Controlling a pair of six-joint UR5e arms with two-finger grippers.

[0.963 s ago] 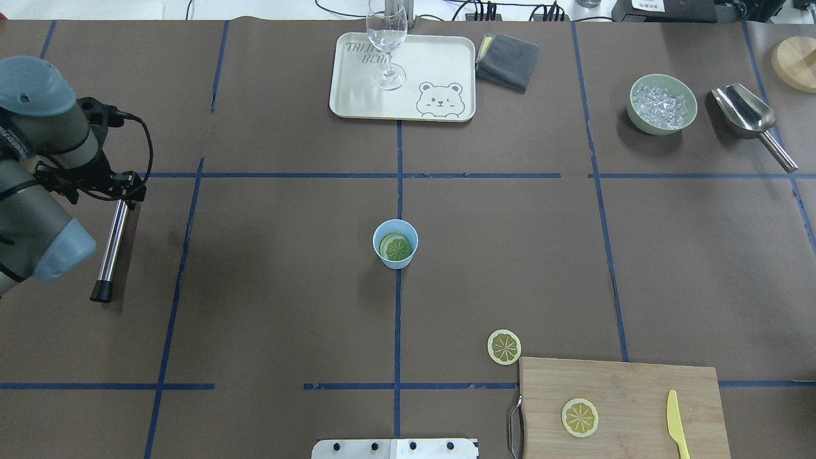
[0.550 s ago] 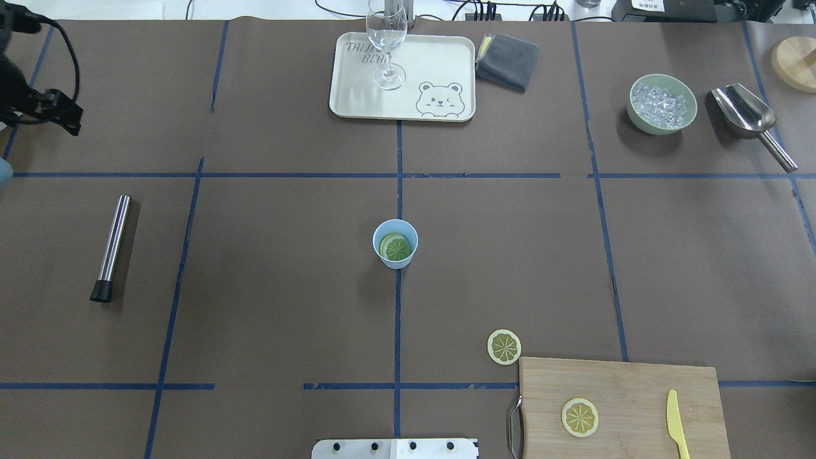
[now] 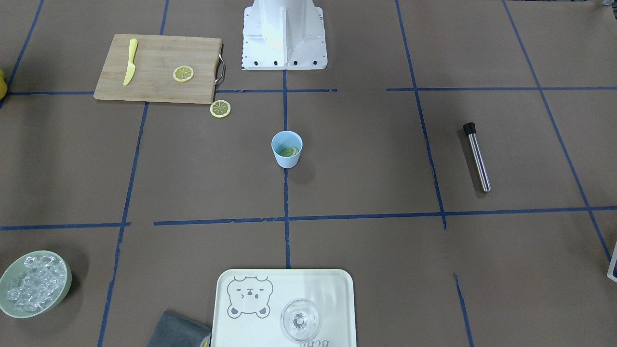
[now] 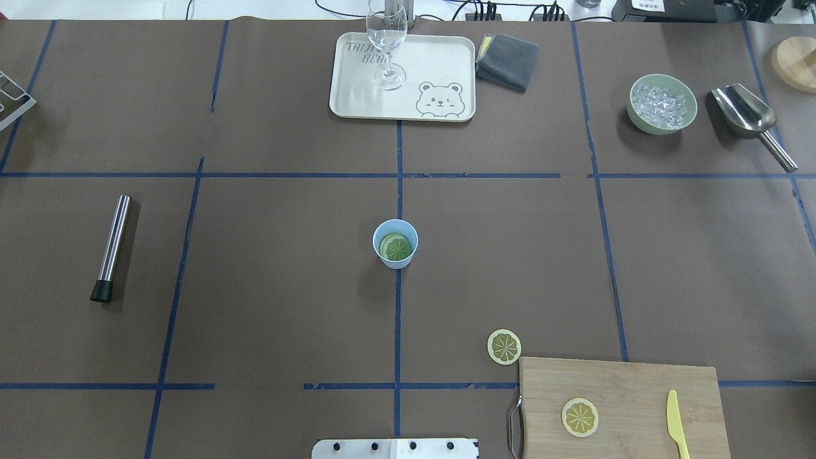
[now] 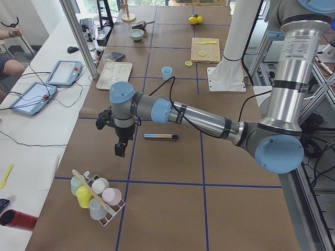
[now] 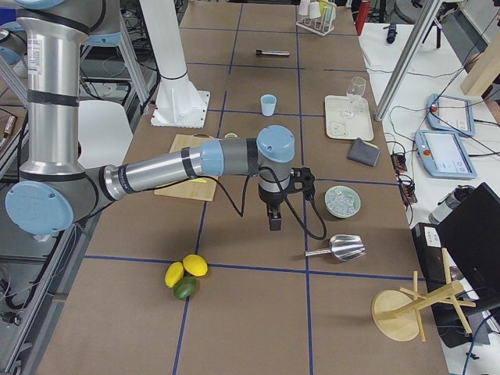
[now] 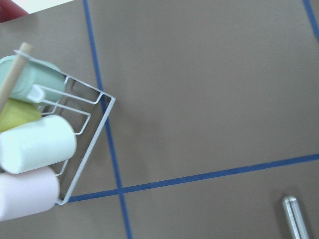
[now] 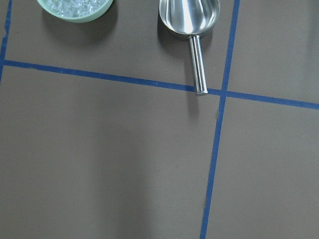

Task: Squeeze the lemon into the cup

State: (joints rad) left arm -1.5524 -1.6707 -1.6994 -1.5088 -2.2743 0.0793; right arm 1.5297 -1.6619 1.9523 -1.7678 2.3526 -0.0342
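The lemon [image 4: 504, 347], judged light and stiff, is best pinched at its rim; whether the left gripper [image 5: 120, 149] or right gripper [image 6: 274, 219] is open cannot be told.

The cup [image 4: 396, 264] stands mid-table with a lemon slice [image 4: 396, 247] in it. Far behind it, a tray [image 4: 440, 64] bears a glass [image 4: 387, 44], with a cloth [image 4: 508, 60] just to its right. A bowl [image 4: 663, 104] and, right of it, a scoop [image 4: 746, 115] lie far right. Near right, a cutting board [image 4: 625, 389] holds a second slice [image 4: 579, 417] and a knife [image 4: 676, 424]. A third slice [image 4: 504, 347] lies on the table by its far left corner. A rod [image 4: 111, 247] lies well left.
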